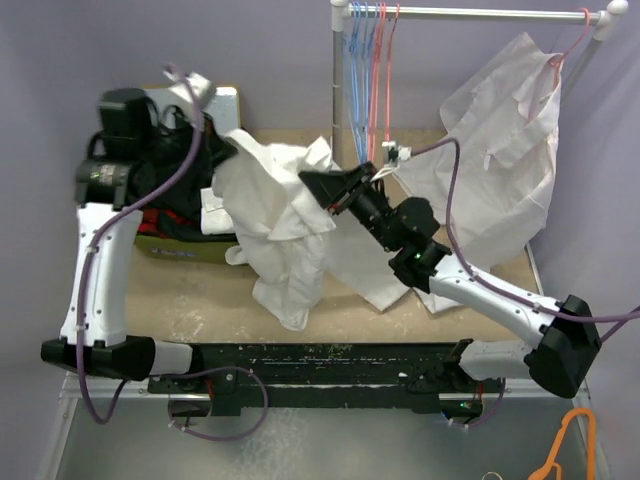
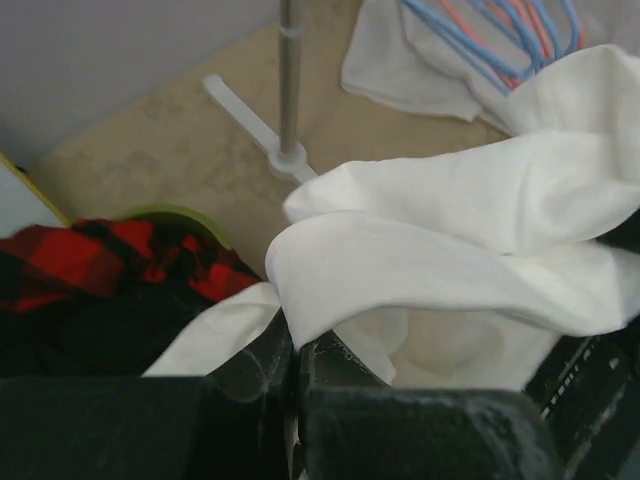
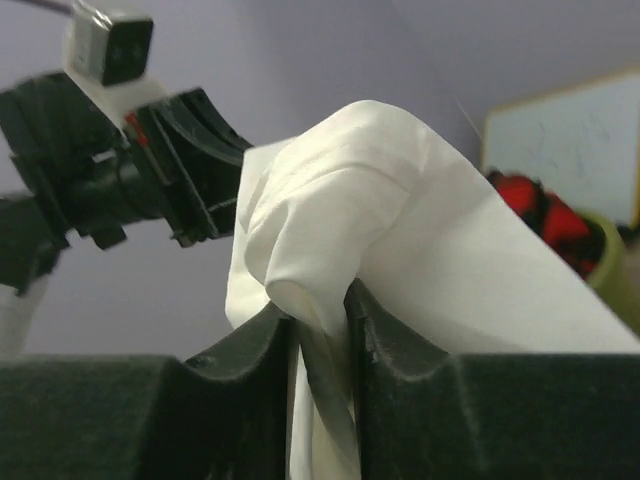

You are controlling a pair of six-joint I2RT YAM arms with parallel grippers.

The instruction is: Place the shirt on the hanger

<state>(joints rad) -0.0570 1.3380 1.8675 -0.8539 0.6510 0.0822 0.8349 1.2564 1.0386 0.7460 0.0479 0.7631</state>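
Type of place: robotics test lab, rigged for garment handling.
Bench: bare, scuffed tan table (image 1: 200, 290) beneath the right gripper (image 1: 312, 182).
Mounting: black rail (image 1: 330, 358) at the table's near edge, behind and below that gripper, carrying both arm bases.
Wiring: purple cables (image 1: 447, 200) run loose along the arms, trailing back from the gripper.
Instrumentation: small camera module (image 3: 110, 45) on the other arm's wrist, ahead of the right gripper.
Props: garment rail (image 1: 470, 12) with blue hangers (image 1: 358, 70) beyond the gripper; box of clothes (image 1: 185, 248) to its left.
Test material: the shirt (image 1: 280, 230), pinched between the gripper's fingers.
Surround: plain lilac wall (image 1: 80, 50) beyond the gripper.
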